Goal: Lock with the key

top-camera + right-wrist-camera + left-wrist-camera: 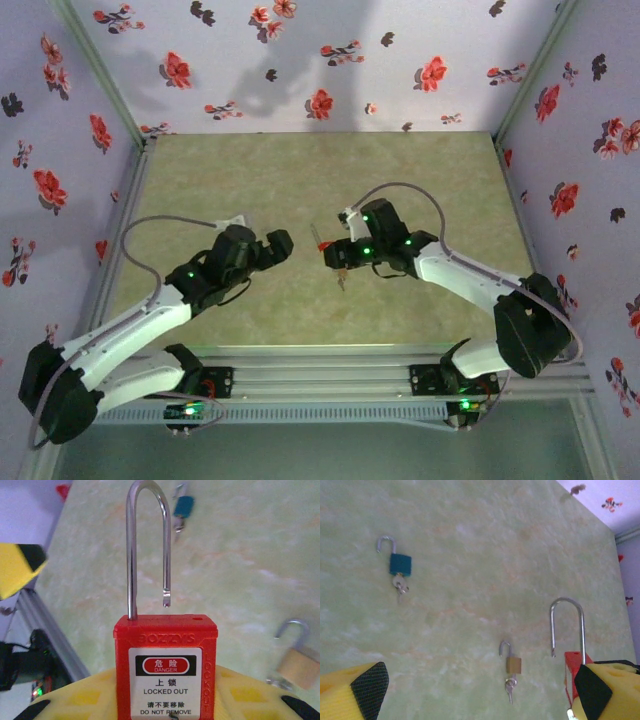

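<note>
Your right gripper clamps the red plastic safety padlock, held above the green table, its steel shackle sprung open. Your left gripper waits spread, empty. Push the shackle off-axis and the body may twist loose.

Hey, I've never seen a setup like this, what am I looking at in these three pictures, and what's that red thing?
These are two robot arms mounted on a metal frame at the edge of a green table, each ending in a two-finger gripper. The overhead picture looks down from above and behind them. The other two come from cameras on the wrists. The right gripper holds a red safety padlock upright, its steel shackle swung open. The left gripper is open and holds nothing. On the table lie a teal padlock and a small brass padlock, both unlocked, with keys hanging from them.
</note>
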Controlling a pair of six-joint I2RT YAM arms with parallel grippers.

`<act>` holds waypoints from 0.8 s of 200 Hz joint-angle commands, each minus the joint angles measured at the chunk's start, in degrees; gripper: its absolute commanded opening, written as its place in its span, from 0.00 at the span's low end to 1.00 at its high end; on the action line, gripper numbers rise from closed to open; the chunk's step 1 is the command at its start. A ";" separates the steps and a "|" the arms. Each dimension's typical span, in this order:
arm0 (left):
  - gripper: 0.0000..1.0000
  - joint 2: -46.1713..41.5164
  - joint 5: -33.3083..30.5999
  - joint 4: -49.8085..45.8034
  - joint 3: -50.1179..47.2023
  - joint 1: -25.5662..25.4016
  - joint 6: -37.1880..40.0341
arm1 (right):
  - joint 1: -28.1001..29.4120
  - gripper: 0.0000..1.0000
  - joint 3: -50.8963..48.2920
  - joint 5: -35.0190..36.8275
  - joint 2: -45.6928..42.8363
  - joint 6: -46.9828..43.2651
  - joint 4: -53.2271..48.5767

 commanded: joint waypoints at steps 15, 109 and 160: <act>1.00 2.50 0.87 3.47 3.75 -1.98 -1.10 | 2.09 0.00 -0.52 -4.93 -1.03 -0.87 3.47; 0.98 6.43 0.64 4.65 5.78 -3.72 -2.14 | 5.36 0.00 0.23 -5.11 -0.03 -3.53 1.85; 0.91 8.25 -0.20 4.18 6.86 -4.48 -2.88 | 6.31 0.00 0.42 -4.19 0.02 -4.67 0.99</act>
